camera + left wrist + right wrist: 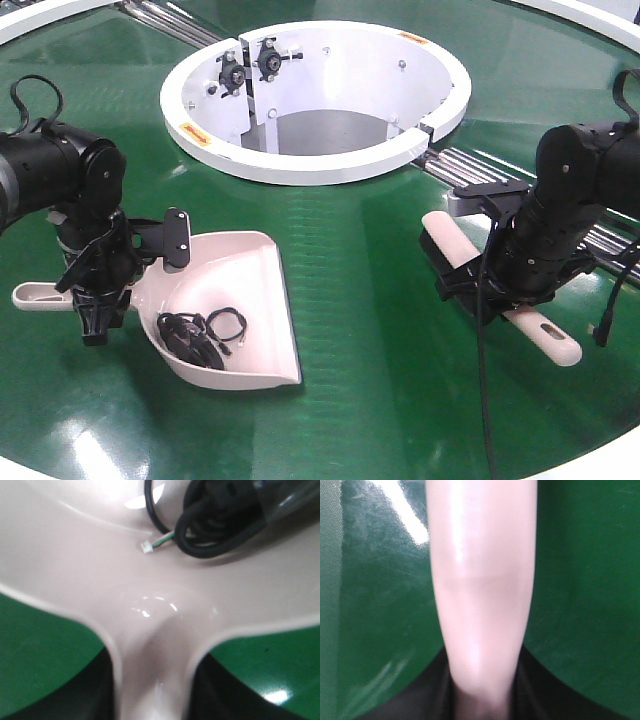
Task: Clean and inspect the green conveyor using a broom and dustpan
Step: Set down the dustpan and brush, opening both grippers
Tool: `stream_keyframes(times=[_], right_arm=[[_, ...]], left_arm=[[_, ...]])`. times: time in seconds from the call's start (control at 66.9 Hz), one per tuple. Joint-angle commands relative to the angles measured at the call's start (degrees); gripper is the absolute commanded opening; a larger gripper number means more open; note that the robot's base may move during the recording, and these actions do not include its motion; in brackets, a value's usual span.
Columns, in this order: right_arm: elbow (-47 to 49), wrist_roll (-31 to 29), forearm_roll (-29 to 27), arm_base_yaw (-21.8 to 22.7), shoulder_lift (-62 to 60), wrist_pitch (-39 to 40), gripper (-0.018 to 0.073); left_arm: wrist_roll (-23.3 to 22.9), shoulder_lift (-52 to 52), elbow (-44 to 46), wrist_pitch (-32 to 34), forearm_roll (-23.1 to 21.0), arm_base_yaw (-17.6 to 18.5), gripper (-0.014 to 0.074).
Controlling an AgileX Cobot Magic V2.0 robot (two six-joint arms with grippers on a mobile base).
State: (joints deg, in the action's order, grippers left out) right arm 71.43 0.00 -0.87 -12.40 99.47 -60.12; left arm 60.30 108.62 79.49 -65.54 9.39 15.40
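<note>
Left pincer (100,300) of mine is clamped on the handle of the dustpan (245,285), just behind where the handle widens into the pan. In the left wrist view my dark fingers (97,697) press that pink neck from both sides. Right pincer (490,292) is clamped on the broom (452,242) partway along its length. The brush head points up and left toward the hub, and the slotted handle end sticks out to the lower right. In the right wrist view the pink handle runs straight away from my fingers (535,700) over the green.

I have the dustpan at the left part of the green conveyor (360,390), wide mouth toward the right, handle end poking out to the left. A tangle of black cable (190,335) lies inside it, and a small white plug (146,547) on thin wires lies beside the tangle.

I have the broom at the right part, well apart from the dustpan. Whether its bristles touch the green surface I cannot tell.

Behind both sits the white ring hub (300,165), with steel rollers (480,165) running out from it to the right.
</note>
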Motion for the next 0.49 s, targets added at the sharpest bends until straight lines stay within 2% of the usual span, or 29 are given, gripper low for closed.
stream_keyframes(times=[0.0,0.164,0.239,0.478], right_arm=[[1.35,0.00,0.52,0.30,-3.08,0.52,-0.0001],[1.35,0.00,0.50,0.30,-3.08,0.80,0.0001],[1.35,0.00,0.50,0.30,-3.08,1.44,0.0003],[1.35,0.41,0.50,0.30,-2.41,2.45,0.0017]], left_arm=[[-0.72,-2.80,1.66,0.54,-0.24,0.02,0.0351],[-0.72,-2.80,1.66,0.36,-0.24,0.02,0.0507],[-0.72,-2.80,1.66,0.29,-0.35,0.02,0.0544],[-0.72,-2.80,1.66,-1.66,-4.92,0.02,0.0565]])
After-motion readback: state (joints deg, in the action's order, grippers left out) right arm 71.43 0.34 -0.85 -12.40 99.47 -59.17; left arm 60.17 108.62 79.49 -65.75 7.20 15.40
